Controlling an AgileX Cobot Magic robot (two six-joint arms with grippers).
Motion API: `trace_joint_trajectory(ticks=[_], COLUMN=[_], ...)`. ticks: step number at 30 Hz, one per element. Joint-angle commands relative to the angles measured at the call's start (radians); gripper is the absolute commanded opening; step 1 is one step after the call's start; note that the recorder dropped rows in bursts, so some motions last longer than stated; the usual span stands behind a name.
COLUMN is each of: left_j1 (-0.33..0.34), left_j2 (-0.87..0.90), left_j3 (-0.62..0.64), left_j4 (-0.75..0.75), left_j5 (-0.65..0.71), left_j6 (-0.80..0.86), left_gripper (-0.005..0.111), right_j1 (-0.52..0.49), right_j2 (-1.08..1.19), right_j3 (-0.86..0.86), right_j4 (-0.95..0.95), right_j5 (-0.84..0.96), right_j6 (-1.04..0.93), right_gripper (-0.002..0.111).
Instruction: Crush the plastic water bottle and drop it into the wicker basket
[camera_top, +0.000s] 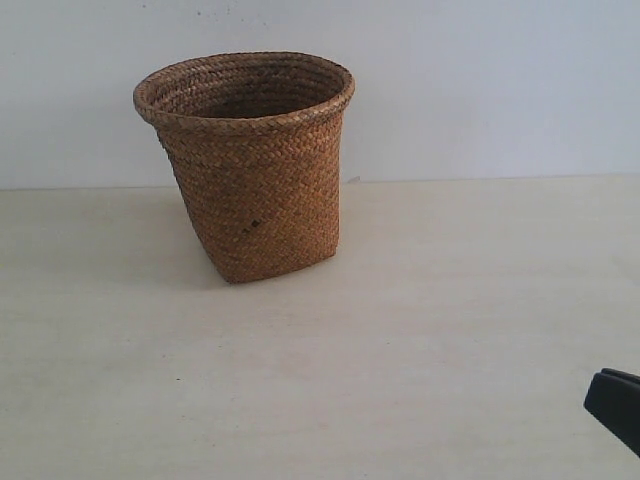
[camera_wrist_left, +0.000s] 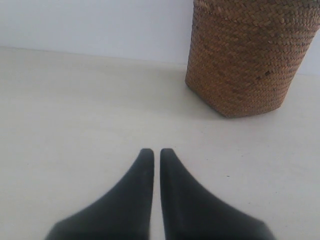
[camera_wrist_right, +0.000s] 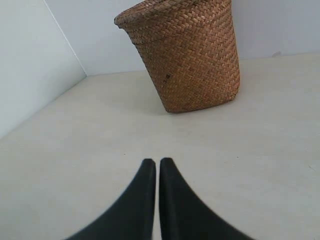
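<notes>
The wicker basket (camera_top: 250, 165) stands upright at the back of the pale table, brown and woven, with a wide rolled rim. It also shows in the left wrist view (camera_wrist_left: 247, 55) and the right wrist view (camera_wrist_right: 187, 55). The plastic water bottle is out of view in all frames. My left gripper (camera_wrist_left: 156, 151) is shut, with nothing between its black fingers, well above bare table short of the basket. My right gripper (camera_wrist_right: 157, 161) is also shut and empty, some way from the basket. In the exterior view only a black tip of the right gripper (camera_top: 615, 405) shows at the lower right edge.
The pale table (camera_top: 400, 330) stretches in front of and beside the basket. A white wall (camera_top: 480, 80) rises behind it, and a second wall (camera_wrist_right: 30, 60) meets it at a corner seen in the right wrist view.
</notes>
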Motion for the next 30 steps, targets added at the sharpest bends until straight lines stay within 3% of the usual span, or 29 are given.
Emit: trace_joint_trajectory(ticks=[1, 5, 12, 17, 22, 30], left_j1=[0.005, 0.005, 0.005, 0.005, 0.005, 0.005], left_j2=[-0.004, -0.004, -0.004, -0.004, -0.004, -0.004], left_j3=[0.004, 0.004, 0.004, 0.004, 0.004, 0.004], left_j4=[0.006, 0.006, 0.006, 0.006, 0.006, 0.006], left_j5=[-0.013, -0.013, -0.013, -0.013, -0.013, -0.015], left_j6=[0.004, 0.004, 0.004, 0.004, 0.004, 0.004], left_gripper=[0.004, 0.004, 0.004, 0.004, 0.004, 0.004], right_j1=[-0.019, -0.166, -0.516, -0.687, -0.76, -0.76], right_j2=[-0.004, -0.004, -0.037, -0.173, -0.277, -0.293], right_j3=[0.003, 0.003, 0.003, 0.003, 0.049, 0.057], right_j4=[-0.014, -0.014, -0.014, -0.014, -0.014, -0.004], right_j5=[-0.021, -0.065, -0.068, -0.002, 0.001, 0.108], right_j6=[-0.132, -0.32, -0.338, -0.34, -0.34, -0.35], right_gripper=[0.0, 0.0, 0.0, 0.0, 0.0, 0.0])
